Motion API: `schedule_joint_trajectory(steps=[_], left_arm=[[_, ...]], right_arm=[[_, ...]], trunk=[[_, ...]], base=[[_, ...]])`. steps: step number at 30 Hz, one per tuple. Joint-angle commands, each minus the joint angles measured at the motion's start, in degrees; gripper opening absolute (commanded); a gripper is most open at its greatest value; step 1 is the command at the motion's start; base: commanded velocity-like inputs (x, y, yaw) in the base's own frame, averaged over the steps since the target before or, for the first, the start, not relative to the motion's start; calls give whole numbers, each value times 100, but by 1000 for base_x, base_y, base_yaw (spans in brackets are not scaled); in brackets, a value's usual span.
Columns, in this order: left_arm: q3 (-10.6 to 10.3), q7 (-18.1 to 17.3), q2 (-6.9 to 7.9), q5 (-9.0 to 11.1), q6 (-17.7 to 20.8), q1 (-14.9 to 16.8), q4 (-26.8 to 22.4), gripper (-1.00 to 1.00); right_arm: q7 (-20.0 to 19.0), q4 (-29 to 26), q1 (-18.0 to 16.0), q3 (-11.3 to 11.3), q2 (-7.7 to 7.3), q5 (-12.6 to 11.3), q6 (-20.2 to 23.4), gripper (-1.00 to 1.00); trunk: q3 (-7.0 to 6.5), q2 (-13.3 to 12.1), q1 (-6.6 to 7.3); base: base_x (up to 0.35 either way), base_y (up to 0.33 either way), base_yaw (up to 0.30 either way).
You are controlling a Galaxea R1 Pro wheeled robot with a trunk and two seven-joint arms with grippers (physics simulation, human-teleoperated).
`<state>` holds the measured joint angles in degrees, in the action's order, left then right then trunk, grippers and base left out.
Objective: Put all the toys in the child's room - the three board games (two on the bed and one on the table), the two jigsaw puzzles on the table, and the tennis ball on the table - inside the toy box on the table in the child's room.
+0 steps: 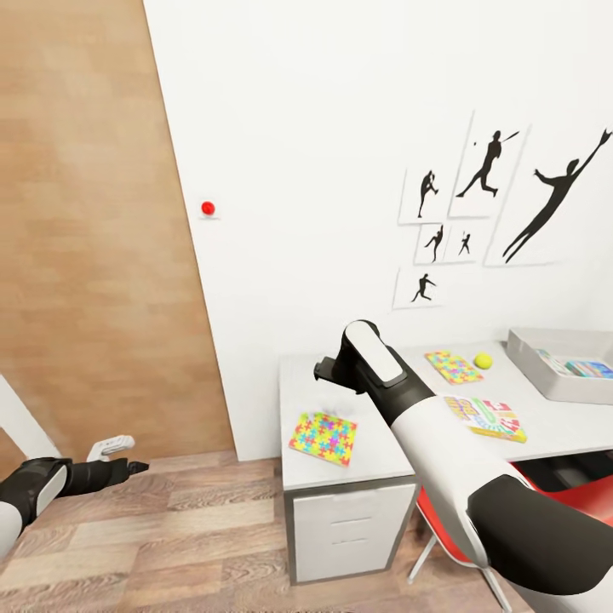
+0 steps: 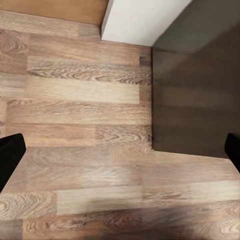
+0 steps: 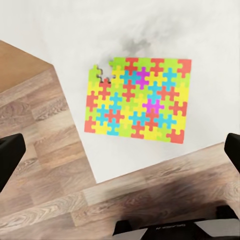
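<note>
Wood-plank floor (image 1: 170, 545) lay nearest, and low over it at the left hung the left hand (image 1: 128, 466), its dark fingers spread wide in the left wrist view with nothing between them but floorboards. Further in, the right arm reached out over the near end of the light grey bench (image 1: 375, 455), and the right hand (image 1: 328, 372) hovered above the bench, touching nothing. In the right wrist view its two fingertips (image 3: 11, 155) sat far apart at the picture's edges, so the hand was fully released and empty, with the larger jigsaw puzzle (image 3: 137, 100) lying flat below it on the bench, near the bench's edge. The step in hand appeared to be picking up this puzzle. Because the mat is thin and flat, a good grasp would probably mean lowering the hand over the edge closest to the bench's rim, or sliding the mat partly off the rim so one finger could get beneath it. Beyond lay a board game (image 1: 487, 417), then the smaller jigsaw puzzle (image 1: 453, 366) with the tennis ball (image 1: 483, 360) just beside it. Farthest along stood the toy box (image 1: 545, 375), already holding some flat coloured items.
</note>
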<state>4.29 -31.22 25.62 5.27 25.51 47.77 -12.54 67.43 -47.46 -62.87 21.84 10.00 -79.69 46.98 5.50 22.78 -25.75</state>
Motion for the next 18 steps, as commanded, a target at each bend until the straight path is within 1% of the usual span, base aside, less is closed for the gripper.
schedule_joint_trajectory(steps=[1, 18], left_arm=[[32, -6, -1, 36, 59, 5, -3, 100], [30, -7, -42, 31, 53, -18, -3, 100]], right_arm=[[51, 1, -7, 4, 0, -38, 43, 100], [43, 17, -7, 0, 0, -47, 48, 100]], trunk=[[22, 14, -4], [171, 14, -4]], base=[[1, 7, 81], [0, 1, 82]])
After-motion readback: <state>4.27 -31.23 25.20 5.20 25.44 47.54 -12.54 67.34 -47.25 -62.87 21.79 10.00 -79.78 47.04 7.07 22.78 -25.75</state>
